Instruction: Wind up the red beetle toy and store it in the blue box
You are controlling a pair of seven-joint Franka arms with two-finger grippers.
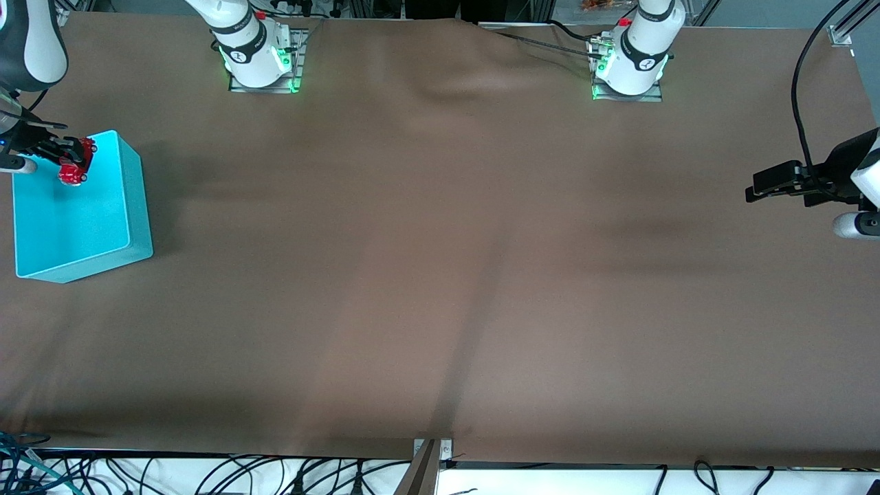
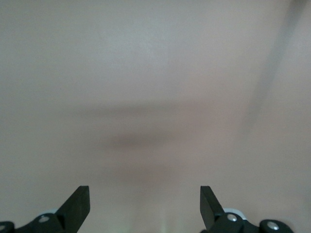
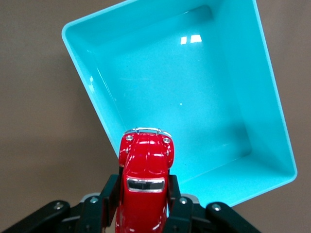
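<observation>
The red beetle toy (image 1: pixel 75 163) is held in my right gripper (image 1: pixel 69 155), which is shut on its sides over the blue box (image 1: pixel 130 213), above the box's end nearest the robot bases. In the right wrist view the toy (image 3: pixel 146 179) sits between the fingers (image 3: pixel 109 194) with its nose over the box wall, and the open, empty box (image 3: pixel 272 97) lies below. My left gripper (image 1: pixel 756 187) is open and empty, held above the cloth at the left arm's end of the table; its wrist view shows both fingertips (image 2: pixel 77 204) wide apart over bare cloth.
A brown cloth (image 1: pixel 440 275) covers the whole table, with soft wrinkles near the robot bases (image 1: pixel 261 62). Cables hang along the table edge nearest the front camera (image 1: pixel 206 474). A black cable (image 1: pixel 801 103) loops above the left gripper.
</observation>
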